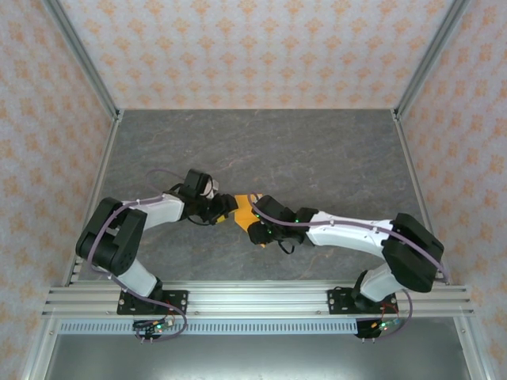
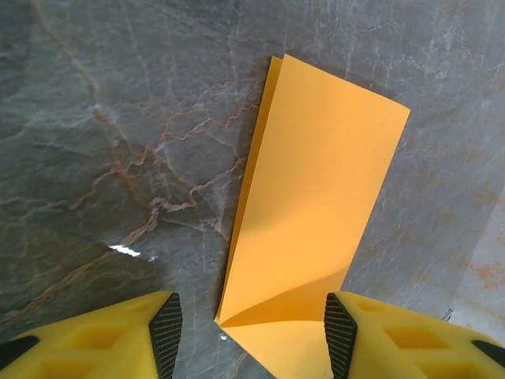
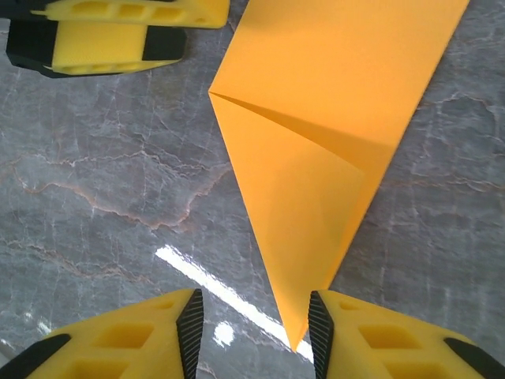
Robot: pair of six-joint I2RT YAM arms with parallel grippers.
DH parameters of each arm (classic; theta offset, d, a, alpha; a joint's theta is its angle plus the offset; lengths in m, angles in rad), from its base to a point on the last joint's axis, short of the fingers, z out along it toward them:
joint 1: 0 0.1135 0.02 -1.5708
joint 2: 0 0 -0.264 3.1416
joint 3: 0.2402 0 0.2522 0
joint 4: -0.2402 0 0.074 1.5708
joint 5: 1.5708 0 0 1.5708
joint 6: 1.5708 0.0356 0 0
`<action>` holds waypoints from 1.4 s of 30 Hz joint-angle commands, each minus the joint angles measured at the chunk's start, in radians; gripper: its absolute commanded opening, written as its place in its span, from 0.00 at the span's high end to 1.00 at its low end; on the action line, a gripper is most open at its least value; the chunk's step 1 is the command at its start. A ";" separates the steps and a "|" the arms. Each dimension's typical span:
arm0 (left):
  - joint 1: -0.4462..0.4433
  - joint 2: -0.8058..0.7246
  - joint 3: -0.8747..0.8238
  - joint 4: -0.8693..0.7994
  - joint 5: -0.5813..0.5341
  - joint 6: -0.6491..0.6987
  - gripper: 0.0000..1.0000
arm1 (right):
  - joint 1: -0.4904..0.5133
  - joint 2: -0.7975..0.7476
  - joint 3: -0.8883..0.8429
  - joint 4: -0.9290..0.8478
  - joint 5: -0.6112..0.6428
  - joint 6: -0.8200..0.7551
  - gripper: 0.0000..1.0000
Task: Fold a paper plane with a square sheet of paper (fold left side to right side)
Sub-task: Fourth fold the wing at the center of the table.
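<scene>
Paper (image 2: 316,197) flat; left edge by open left claw (image 2: 252,320), pointed end by open right claw (image 3: 254,308).

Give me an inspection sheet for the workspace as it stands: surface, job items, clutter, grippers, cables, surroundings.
surface: grey marbled table, glossy in places.
job's things: orange paper sheet lying flat between the two arms, folded narrow, one end creased to a point.
clutter: nothing seen.
grippers: left gripper low beside the sheet's left edge, right gripper low over its pointed end, jaws open, nothing held.
cables: lilac cables run along both arms, off the paper.
surroundings: patterned wall panels on three sides; aluminium rail carrying the arm bases at the near edge.
</scene>
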 commanded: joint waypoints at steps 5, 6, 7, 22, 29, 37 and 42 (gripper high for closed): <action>-0.020 0.030 0.046 0.032 0.000 -0.017 0.46 | 0.005 0.092 0.062 0.020 0.055 -0.043 0.49; -0.021 0.034 0.048 0.033 0.001 -0.019 0.46 | 0.004 0.099 0.062 0.019 0.066 -0.038 0.48; -0.022 0.037 0.051 0.033 0.003 -0.021 0.46 | 0.005 0.105 0.062 0.021 0.073 -0.037 0.47; -0.056 0.085 0.087 0.030 0.012 -0.026 0.46 | -0.003 0.134 0.065 -0.028 0.143 -0.013 0.45; -0.064 0.068 0.097 0.020 0.009 -0.026 0.47 | -0.020 0.119 0.053 -0.039 0.155 0.001 0.47; -0.064 0.033 0.112 0.000 0.006 -0.028 0.47 | -0.012 0.015 0.017 0.000 0.147 -0.028 0.47; -0.063 0.019 0.118 -0.012 0.004 -0.027 0.47 | 0.021 -0.046 -0.014 0.053 0.156 -0.038 0.47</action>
